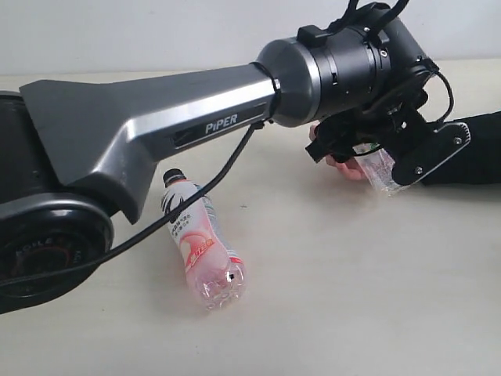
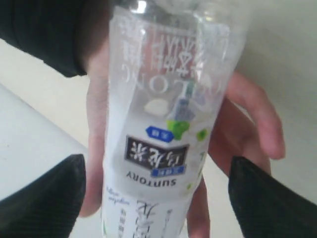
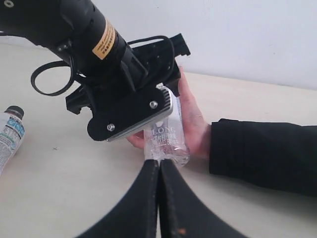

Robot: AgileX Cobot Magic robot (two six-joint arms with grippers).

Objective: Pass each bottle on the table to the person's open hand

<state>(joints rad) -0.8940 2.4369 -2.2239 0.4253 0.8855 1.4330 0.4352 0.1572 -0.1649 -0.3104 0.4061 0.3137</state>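
Observation:
A clear bottle with a white label and green and blue marks point(image 2: 158, 148) lies in the person's open hand point(image 2: 247, 129), whose palm is under it. My left gripper point(image 2: 158, 198) is open, with both black fingers standing clear of the bottle's sides. From outside, the left gripper point(image 1: 368, 149) hovers over the hand point(image 1: 338, 162) and the bottle point(image 1: 383, 170) at the right. The pink-and-white bottle with a black cap point(image 1: 200, 239) lies on the table point(image 1: 352, 298). My right gripper point(image 3: 159, 166) is shut and empty, short of the hand point(image 3: 195, 124). Other bottles are out of view.
The person's black sleeve point(image 1: 470, 149) stretches in from the right edge. The left arm's long grey link point(image 1: 156, 117) and its cable point(image 1: 211, 184) cross above the pink bottle. A dark-capped bottle point(image 3: 9, 130) shows at the edge of the right wrist view.

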